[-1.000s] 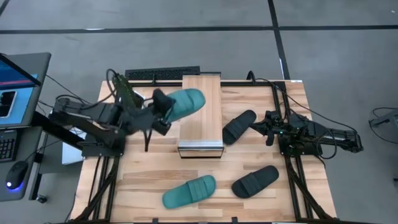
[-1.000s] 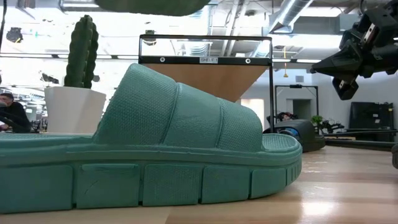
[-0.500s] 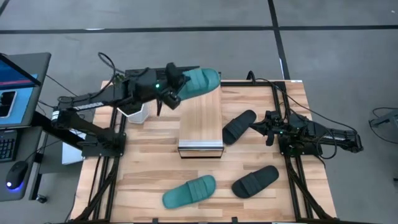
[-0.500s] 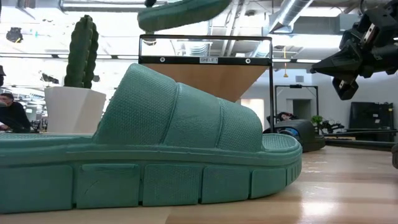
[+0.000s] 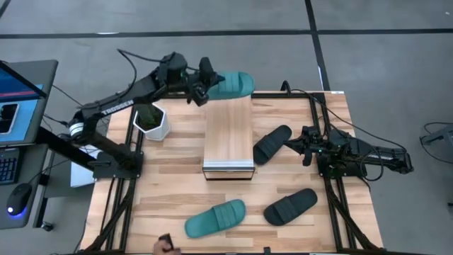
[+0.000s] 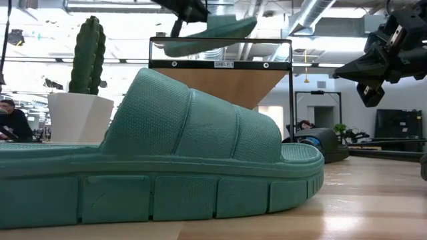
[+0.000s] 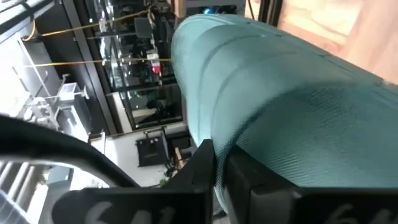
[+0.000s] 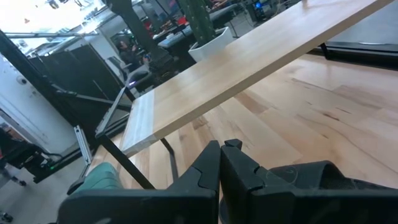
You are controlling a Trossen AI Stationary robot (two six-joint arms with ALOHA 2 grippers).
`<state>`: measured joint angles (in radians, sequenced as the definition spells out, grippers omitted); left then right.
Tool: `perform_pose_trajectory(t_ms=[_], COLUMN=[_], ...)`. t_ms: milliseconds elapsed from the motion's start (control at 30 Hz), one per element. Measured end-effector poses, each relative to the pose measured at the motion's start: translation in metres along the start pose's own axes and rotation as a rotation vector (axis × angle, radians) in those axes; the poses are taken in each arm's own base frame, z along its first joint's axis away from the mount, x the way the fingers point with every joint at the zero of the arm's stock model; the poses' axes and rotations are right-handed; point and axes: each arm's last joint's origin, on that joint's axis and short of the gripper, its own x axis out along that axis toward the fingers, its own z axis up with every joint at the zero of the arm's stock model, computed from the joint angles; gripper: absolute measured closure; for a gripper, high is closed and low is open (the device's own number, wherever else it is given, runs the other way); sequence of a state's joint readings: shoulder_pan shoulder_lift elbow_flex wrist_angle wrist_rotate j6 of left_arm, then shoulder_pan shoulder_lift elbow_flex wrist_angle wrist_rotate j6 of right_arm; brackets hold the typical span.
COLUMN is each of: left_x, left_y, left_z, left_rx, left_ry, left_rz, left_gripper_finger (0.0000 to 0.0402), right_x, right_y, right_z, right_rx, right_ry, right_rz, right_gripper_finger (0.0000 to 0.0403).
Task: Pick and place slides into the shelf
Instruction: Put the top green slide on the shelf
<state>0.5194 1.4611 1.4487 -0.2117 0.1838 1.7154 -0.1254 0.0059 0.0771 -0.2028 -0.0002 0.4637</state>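
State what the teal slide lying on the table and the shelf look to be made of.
Teal slide: apparently moulded rubber or foam, matte, with a fine dimpled texture on the ribbed strap and a blocky sole.
Shelf: pale wood plank top with visible grain, a silvery, apparently metal strip at the front edge, and thin dark frame bars, probably metal.

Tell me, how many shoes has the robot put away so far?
None rest on the long light-wood shelf yet. The left arm's fingers are shut on one teal-green rubber slide, held above the shelf's far end. The other teal-green slide and both black rubber slides lie on the table; the right fingers are shut, empty.
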Motion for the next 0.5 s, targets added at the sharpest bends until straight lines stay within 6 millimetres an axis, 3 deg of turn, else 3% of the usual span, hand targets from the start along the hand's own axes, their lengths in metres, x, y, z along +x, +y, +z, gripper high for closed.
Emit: perform_pose_trajectory(t_ms=[500], left_x=[0.046], left_y=[-0.034], left_z=[-0.023], left_rx=[0.004], left_ry=[-0.053], left_rz=[-0.048], left_gripper_finger=[0.0401], right_x=[0.0], right_y=[0.0], right_z=[0.0], right_rx=[0.0], right_ry=[0.0], right_rz=[0.0], right_gripper_finger=[0.0401])
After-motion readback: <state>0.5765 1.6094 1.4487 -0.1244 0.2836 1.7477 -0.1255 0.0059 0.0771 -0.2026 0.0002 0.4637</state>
